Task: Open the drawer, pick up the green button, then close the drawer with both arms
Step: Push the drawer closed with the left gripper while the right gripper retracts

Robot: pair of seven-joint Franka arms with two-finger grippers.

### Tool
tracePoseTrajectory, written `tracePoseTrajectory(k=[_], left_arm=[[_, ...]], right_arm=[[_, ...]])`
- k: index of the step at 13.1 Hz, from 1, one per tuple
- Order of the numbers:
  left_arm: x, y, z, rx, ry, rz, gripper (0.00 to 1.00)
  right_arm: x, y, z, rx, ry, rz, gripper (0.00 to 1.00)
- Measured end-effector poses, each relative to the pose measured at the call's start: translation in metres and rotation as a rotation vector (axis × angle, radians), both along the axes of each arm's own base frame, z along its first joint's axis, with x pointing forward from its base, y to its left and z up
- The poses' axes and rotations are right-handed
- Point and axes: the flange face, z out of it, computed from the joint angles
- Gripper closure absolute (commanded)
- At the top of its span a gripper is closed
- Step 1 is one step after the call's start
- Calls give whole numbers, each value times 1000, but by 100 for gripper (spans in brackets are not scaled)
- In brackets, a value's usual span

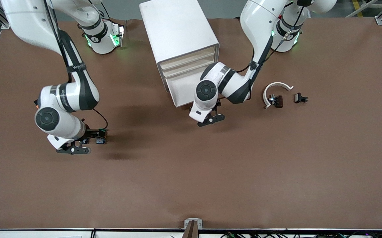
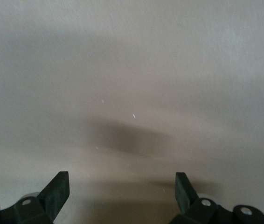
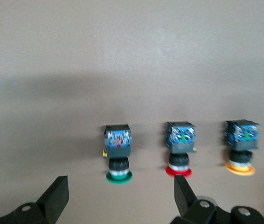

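Table (image 1: 191, 185): brown mat covering the whole top, faint creases, soft shadows under both arms. Pale strip and cables along the edge nearest the front camera; aluminium frame posts at the corners by the robot bases.

White drawer cabinet (image 1: 181, 43) stands mid-table between the two bases, its drawer fronts facing the front camera and angled a little toward the left arm's end. Bottom drawer looks pulled out.

Right gripper (image 1: 73, 150): low over the mat toward the right arm's end of the table, jaws released and spread wide, nothing between them. In the right wrist view three push buttons lie on their sides in a row on the mat just ahead of the fingers (image 3: 57, 198): the button (image 3: 118, 154) with the green cap, then a red-capped button (image 3: 181, 149), then a yellow-capped button (image 3: 241, 147). Green one sits free on the mat, touching neither finger.

Left gripper (image 1: 210, 119): hangs low over bare mat, just in front of the cabinet. Jaws released, wide apart; left wrist view shows only mat and shadow between them.

Toward the left arm's end: a white curved clip (image 1: 275, 91) with a small dark part (image 1: 276, 100) at its end, and a small black part (image 1: 300, 98) just beside.
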Motion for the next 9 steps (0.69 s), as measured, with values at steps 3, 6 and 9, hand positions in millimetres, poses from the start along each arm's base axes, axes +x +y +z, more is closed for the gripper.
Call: tracePoseTrajectory(k=[3, 6, 9], left_arm=[[-13, -9, -2, 2, 27, -22, 0], [-23, -16, -3, 2, 46, -39, 0], [-36, -27, -3, -15, 82, -44, 0]], right_arm=[[-10, -5, 60, 7, -17, -11, 0], [-28, -10, 121, 11, -9, -20, 0], [-42, -27, 178, 18, 17, 13, 0]])
